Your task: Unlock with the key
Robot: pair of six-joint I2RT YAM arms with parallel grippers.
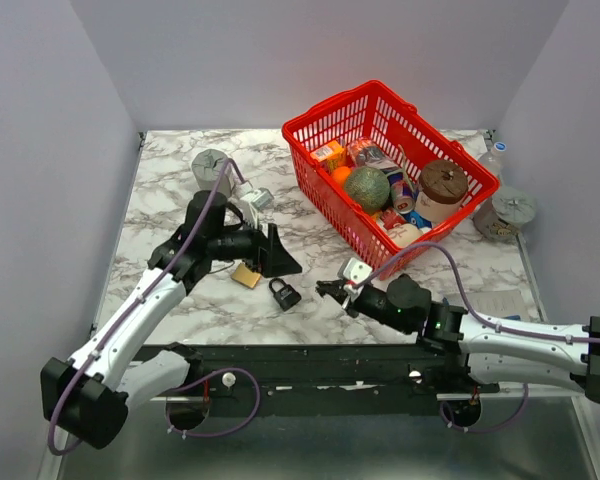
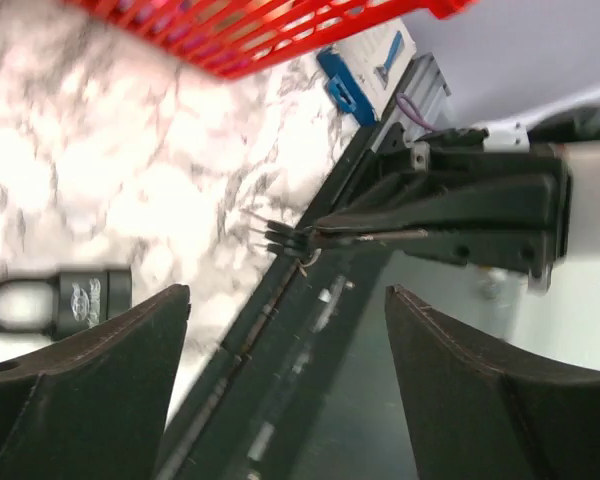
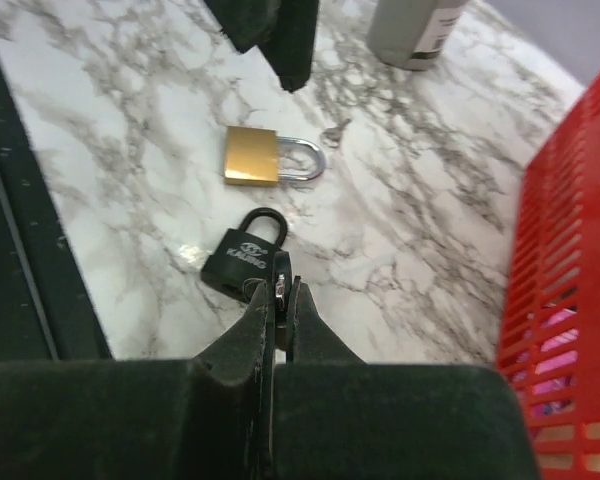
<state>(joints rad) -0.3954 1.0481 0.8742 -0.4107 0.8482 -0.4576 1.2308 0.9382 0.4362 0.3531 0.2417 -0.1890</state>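
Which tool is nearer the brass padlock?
Left. The left tool hangs open just beside the brass padlock; the right tool, shut on the key, sits beyond the black padlock.

A black padlock (image 1: 285, 293) lies between the left pincer (image 1: 280, 257) and right pincer (image 1: 328, 290), beside a brass padlock (image 1: 247, 275).

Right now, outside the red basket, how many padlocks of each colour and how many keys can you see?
brass padlock: 1
black padlock: 1
key, pinched in the right gripper: 1
key, loose on the table: 1
Total: 4
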